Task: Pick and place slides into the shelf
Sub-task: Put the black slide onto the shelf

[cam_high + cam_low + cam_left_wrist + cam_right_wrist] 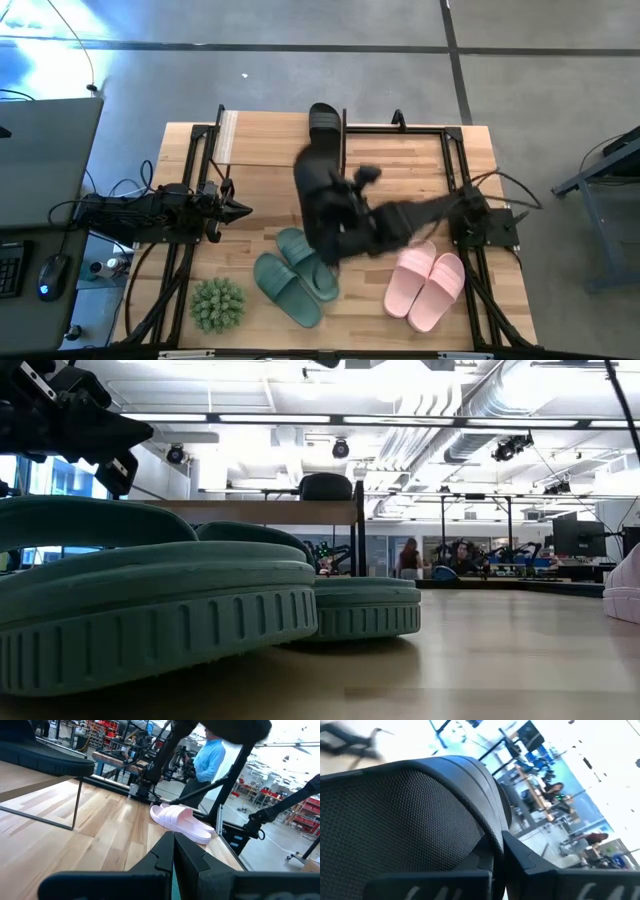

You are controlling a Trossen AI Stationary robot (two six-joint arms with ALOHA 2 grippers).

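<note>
1. The right gripper reaches across the middle of the wooden table, its fingers pinched onto a black rubber slide sandal, which it holds above the tabletop.
2. In the right wrist view that black slide fills most of the picture, its textured sole pressed right against the gripper's two dark fingers, which meet at its edge.
3. A second black slide lies on the small low shelf with the light wooden top board and thin black frame, at the table's far edge, just beyond the lifted one.
4. The pair of dark green rubber slides lies on the table near its front edge, just below the right arm; in the low view they sit in the foreground.
5. The pair of pink rubber slides lies side by side to the right of the green pair, near the right arm's base.
6. The left gripper waits at the table's left side, fingers pressed together and holding nothing, well apart from all the slides.
7. A spiky green plant ball rests at the front left, beside the green pair.
</note>
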